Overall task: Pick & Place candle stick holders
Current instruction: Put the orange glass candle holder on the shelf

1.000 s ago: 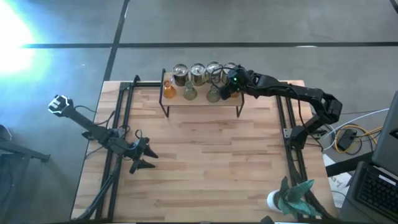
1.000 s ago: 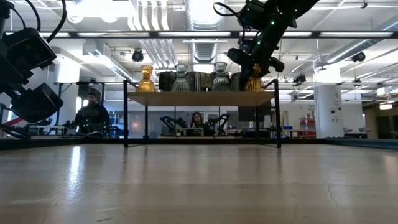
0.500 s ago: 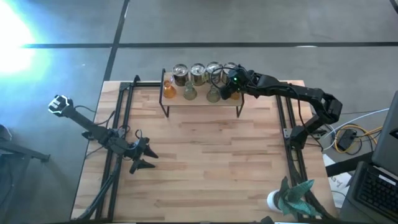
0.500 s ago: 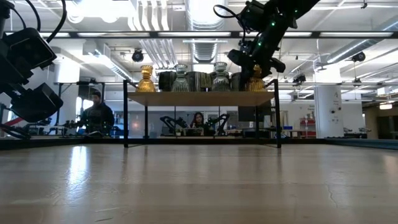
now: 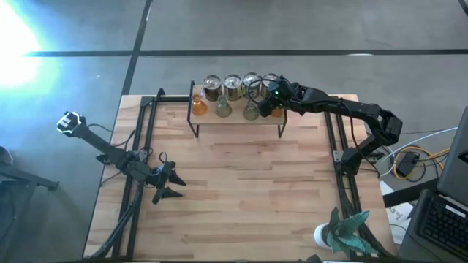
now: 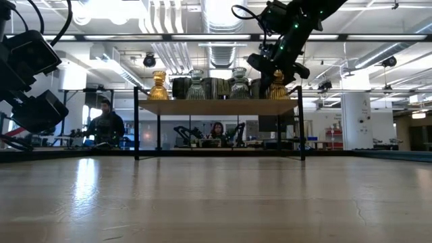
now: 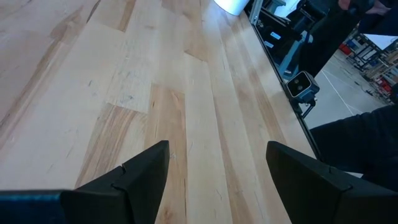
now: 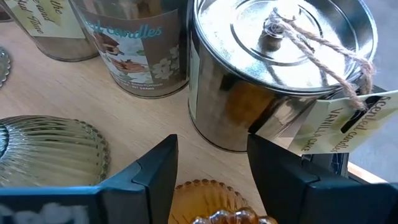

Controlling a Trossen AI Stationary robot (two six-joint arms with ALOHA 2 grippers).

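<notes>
We cannot see all of the amber glass holder (image 8: 214,205) in the right wrist view; the picture's edge cuts it off, and we cannot tell if the fingers (image 8: 149,174) touch it. The green glass holder (image 8: 46,146) is cut off too. From above, the right gripper (image 5: 272,104) covers most of that amber holder. In the low view, the silver tins (image 6: 206,88) sit partly hidden behind the glass ones. The white pot (image 5: 325,235) is half covered by its teal leaves.
</notes>
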